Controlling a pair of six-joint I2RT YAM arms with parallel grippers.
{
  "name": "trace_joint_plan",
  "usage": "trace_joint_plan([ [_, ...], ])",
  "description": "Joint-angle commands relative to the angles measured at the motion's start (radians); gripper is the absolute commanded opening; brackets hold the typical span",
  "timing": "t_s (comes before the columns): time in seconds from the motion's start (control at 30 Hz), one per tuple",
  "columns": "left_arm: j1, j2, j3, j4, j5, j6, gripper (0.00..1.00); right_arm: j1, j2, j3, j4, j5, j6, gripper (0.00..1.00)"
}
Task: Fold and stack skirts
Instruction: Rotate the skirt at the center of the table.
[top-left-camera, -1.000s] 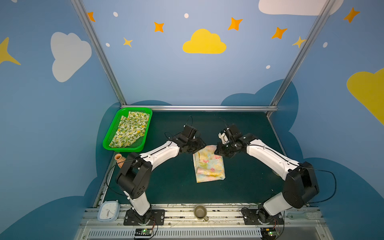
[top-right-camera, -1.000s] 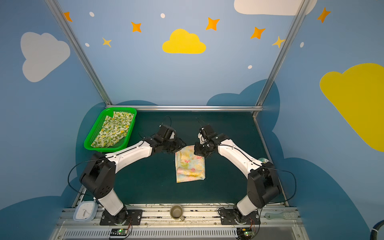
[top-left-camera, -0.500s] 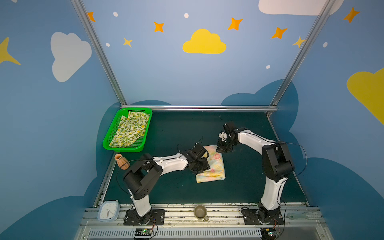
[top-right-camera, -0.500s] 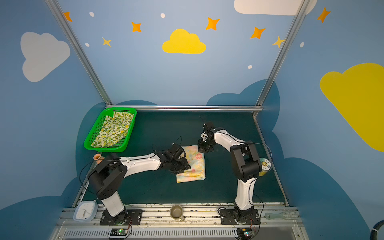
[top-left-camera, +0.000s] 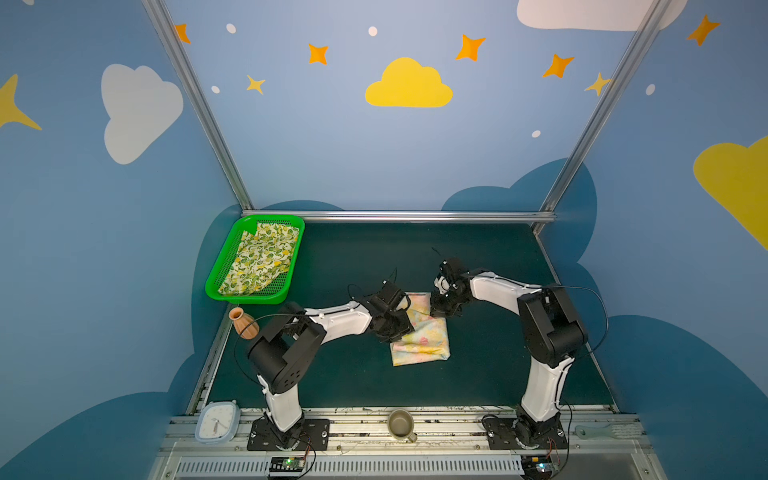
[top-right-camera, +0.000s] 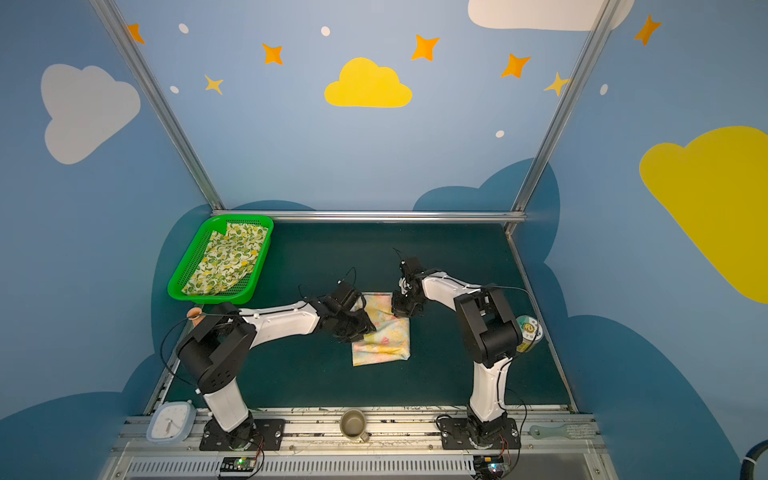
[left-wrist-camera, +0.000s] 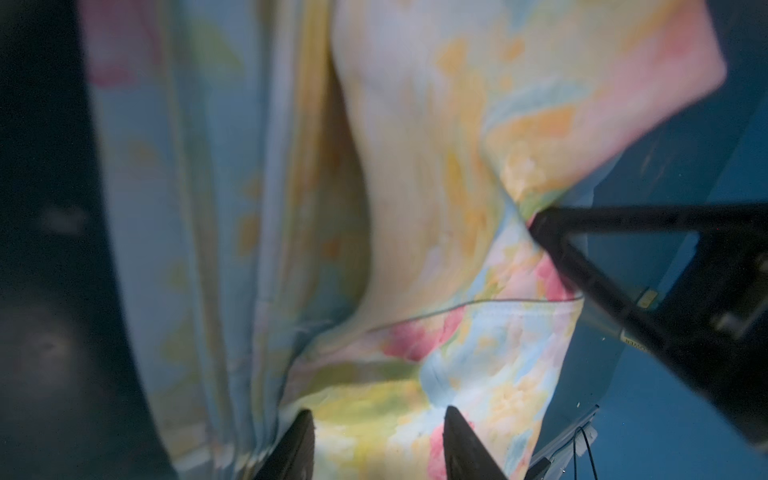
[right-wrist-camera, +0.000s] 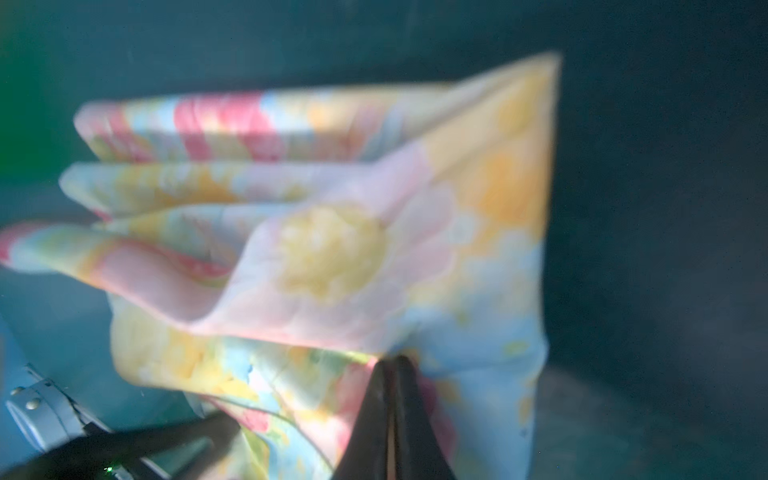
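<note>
Top views: painted booth, green bench, two skirts

In both top views, blue walls painted with clouds and stars enclose a dark green bench. A green mesh basket at its far left corner holds the lemon skirt. The floral skirt lies folded mid-bench. The right hand is pinched closed on the skirt's far right corner. The left hand, fingers apart, sits over its left side.

Thin matt cloth for flowered skirt and lemon skirt; glossy plastic mesh for basket at ten o'clock.
</note>
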Motion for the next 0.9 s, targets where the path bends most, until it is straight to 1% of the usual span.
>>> trace_joint_plan([
  [0.0,0.067,0.052,0.008,-0.112,-0.084,0.092,0.51,0.107,-0.008,-0.076,-0.055,0.049,0.071,0.08],
  [0.13,0.131,0.048,0.034,-0.112,-0.087,0.137,0.50,0.223,-0.031,-0.090,-0.042,0.057,0.144,0.08],
  [0.27,0.168,0.012,0.075,-0.142,-0.121,0.199,0.50,0.275,-0.052,-0.060,-0.030,0.028,0.165,0.08],
  [0.3,0.175,-0.002,0.090,-0.155,-0.150,0.214,0.50,0.279,-0.062,-0.043,-0.047,0.040,0.158,0.08],
  [0.37,0.178,-0.038,0.100,-0.162,-0.164,0.237,0.51,0.270,-0.085,-0.012,-0.078,0.047,0.137,0.08],
  [0.47,0.177,-0.103,0.085,-0.166,-0.159,0.233,0.52,0.248,-0.120,0.043,-0.136,0.052,0.093,0.08],
  [0.53,0.177,-0.158,0.052,-0.164,-0.150,0.218,0.54,0.220,-0.142,0.068,-0.156,0.028,0.059,0.11],
  [0.57,0.177,-0.183,0.033,-0.168,-0.149,0.209,0.55,0.208,-0.150,0.078,-0.163,0.021,0.049,0.13],
  [0.63,0.178,-0.236,-0.004,-0.182,-0.150,0.185,0.61,0.177,-0.161,0.096,-0.184,0.016,0.019,0.20],
  [0.7,0.178,-0.283,-0.043,-0.208,-0.156,0.164,0.68,0.144,-0.163,0.108,-0.192,0.018,-0.015,0.30],
  [0.77,0.177,-0.314,-0.083,-0.221,-0.156,0.154,0.71,0.110,-0.148,0.120,-0.194,-0.001,-0.046,0.39],
  [0.87,0.179,-0.340,-0.140,-0.218,-0.167,0.137,0.74,0.071,-0.104,0.145,-0.200,-0.004,-0.071,0.47],
])
